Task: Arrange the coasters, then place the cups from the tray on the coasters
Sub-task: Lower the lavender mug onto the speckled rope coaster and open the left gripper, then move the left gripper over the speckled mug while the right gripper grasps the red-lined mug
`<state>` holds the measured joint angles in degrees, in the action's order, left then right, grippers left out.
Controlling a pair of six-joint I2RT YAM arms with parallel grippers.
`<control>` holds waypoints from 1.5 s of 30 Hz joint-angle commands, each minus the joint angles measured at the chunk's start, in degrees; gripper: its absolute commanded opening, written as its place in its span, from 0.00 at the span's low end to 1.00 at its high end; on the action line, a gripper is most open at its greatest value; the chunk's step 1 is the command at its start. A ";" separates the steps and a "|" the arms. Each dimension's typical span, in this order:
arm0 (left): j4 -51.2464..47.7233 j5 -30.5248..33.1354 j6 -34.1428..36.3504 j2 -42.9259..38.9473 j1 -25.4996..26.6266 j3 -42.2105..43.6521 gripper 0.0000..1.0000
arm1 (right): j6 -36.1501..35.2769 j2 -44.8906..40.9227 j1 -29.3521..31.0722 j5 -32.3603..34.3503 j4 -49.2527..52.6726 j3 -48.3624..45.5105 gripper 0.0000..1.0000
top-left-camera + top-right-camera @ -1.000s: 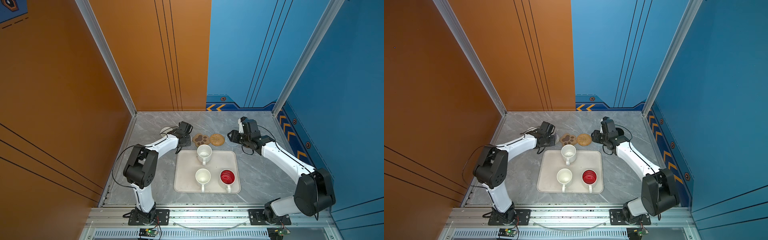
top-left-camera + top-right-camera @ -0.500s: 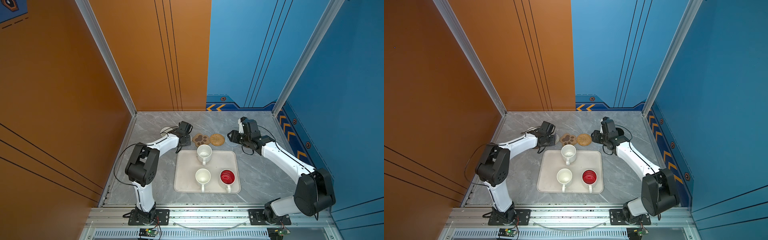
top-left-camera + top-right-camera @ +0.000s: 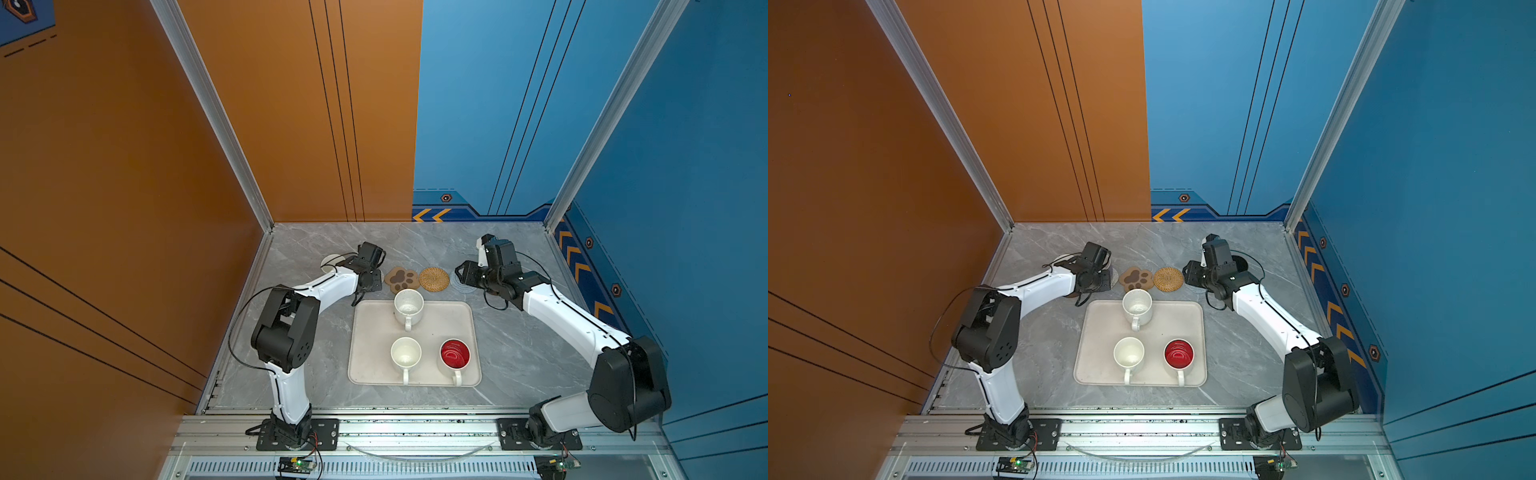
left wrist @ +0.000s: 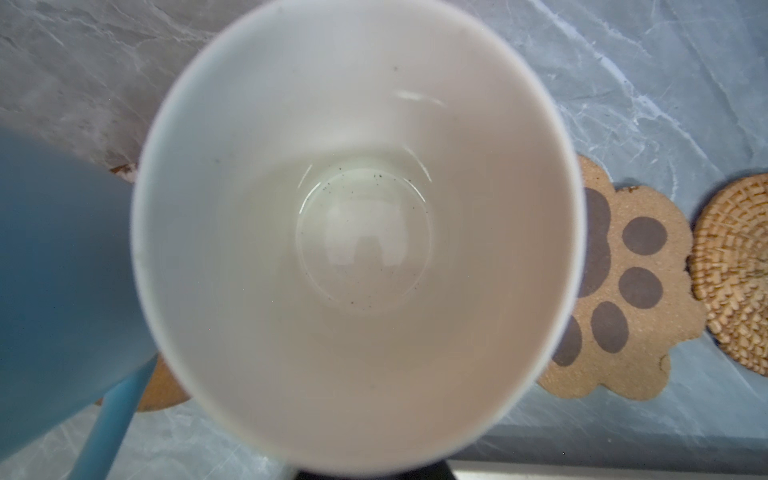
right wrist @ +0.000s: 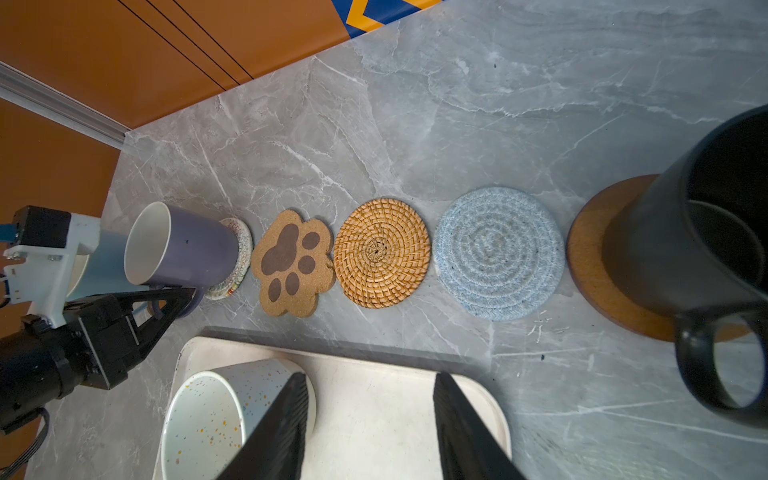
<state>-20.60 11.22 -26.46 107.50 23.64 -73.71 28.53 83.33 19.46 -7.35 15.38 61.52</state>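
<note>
Grey marble table: lilac cup on white woven coaster; left tool at handle, grip unclear; right tool spread.

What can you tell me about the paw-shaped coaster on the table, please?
The paw-shaped coaster looks like tan cork, printed with one large dark brown pad and four small toe pads. It lies flat on the grey marbled table, in the row beyond the far edge of the tray. It sits between the white woven coaster under the lilac mug and the round rattan coaster, whose rim it meets or nearly meets. Nothing stands on it.
</note>
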 commanded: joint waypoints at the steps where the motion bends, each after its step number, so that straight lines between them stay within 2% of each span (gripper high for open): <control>1: -0.83 -0.33 -0.19 0.43 0.24 -1.96 0.28 | -0.28 -2.07 -0.23 -0.46 0.00 -0.69 0.48; 12: -2.95 0.20 -0.15 -1.82 0.89 -2.50 0.42 | -0.24 -2.27 -0.30 -0.47 0.01 -0.67 0.48; 22: -5.77 0.87 -0.18 -10.01 4.36 -3.04 0.48 | -0.98 -3.28 1.54 1.43 3.26 0.20 0.53; 30: -5.68 1.65 1.47 -16.57 9.52 -1.73 0.51 | -2.13 -10.54 8.12 6.43 11.12 -0.95 0.55; 34: -5.43 1.77 2.01 -18.53 12.54 -0.76 0.51 | -3.82 -18.35 11.55 10.41 20.62 -0.79 0.56; 37: -4.20 1.39 2.12 -19.58 14.85 0.12 0.51 | -4.29 -24.09 13.89 10.76 27.83 -1.08 0.57; 41: -0.21 0.88 2.02 -21.29 17.93 2.12 0.51 | -1.61 -29.85 18.65 12.01 35.07 -2.78 0.57; 45: 9.16 -0.15 2.62 -24.31 21.25 7.40 0.56 | 2.96 -33.51 25.63 12.43 37.90 -6.59 0.56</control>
<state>-18.41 11.84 -24.86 85.91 43.13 -69.12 27.83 50.83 42.06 3.09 45.80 57.69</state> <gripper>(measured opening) 0.552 0.564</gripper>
